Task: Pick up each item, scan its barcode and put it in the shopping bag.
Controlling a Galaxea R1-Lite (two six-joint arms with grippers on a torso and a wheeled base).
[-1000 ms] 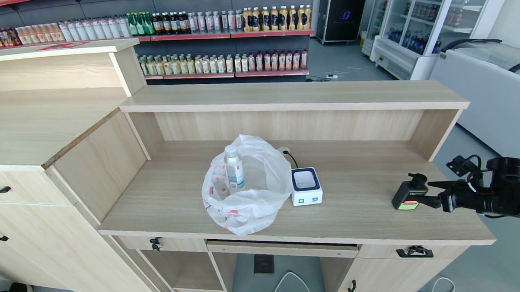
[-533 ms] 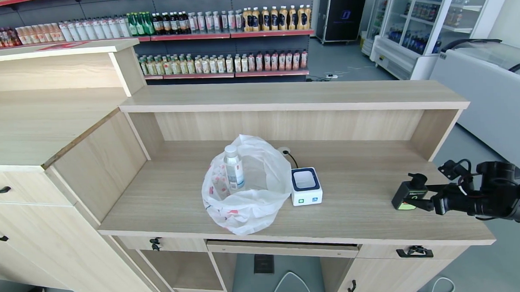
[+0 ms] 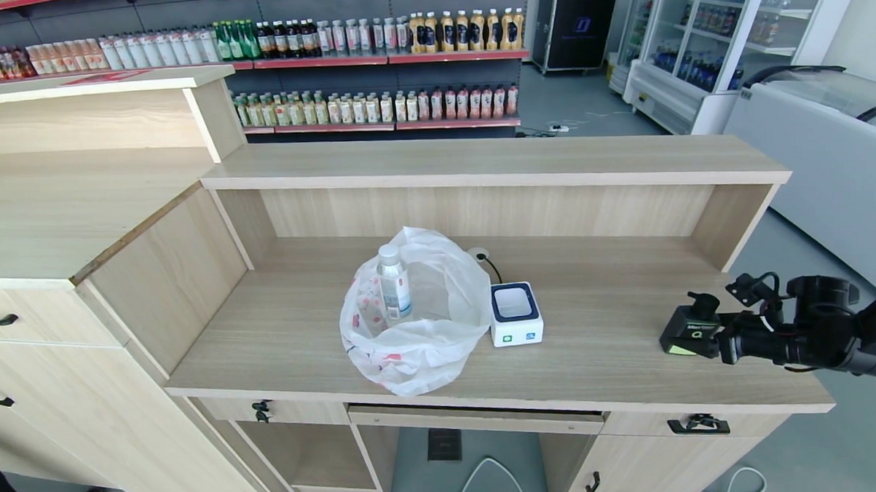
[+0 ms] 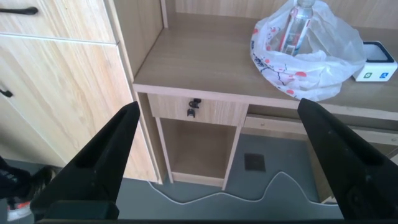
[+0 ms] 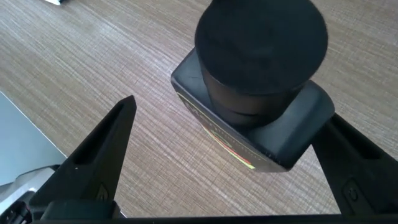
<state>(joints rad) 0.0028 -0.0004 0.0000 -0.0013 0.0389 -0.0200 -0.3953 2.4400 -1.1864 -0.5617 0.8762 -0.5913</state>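
The scanner (image 3: 515, 313), a white box with a dark-rimmed top, sits mid-surface (image 3: 602, 357). Well off to the scanner's right, near the front edge, stands the black item (image 3: 692, 329), a squat container with a round black cap and a green-and-red label on its side.

The right gripper (image 5: 229, 112) is level with the item, its jaws spread wide with one finger on each side, so the item stands between them on the surface. One finger is clearly apart from it; whether the other touches cannot be told.

The shopping bag (image 3: 412, 327) lies just to the scanner's left, pressed against it, with a clear bottle (image 3: 394, 284) upright inside.

The left gripper (image 4: 219, 106) hangs high, in front of the surface and left of the scanner, jaws wide and holding nothing.
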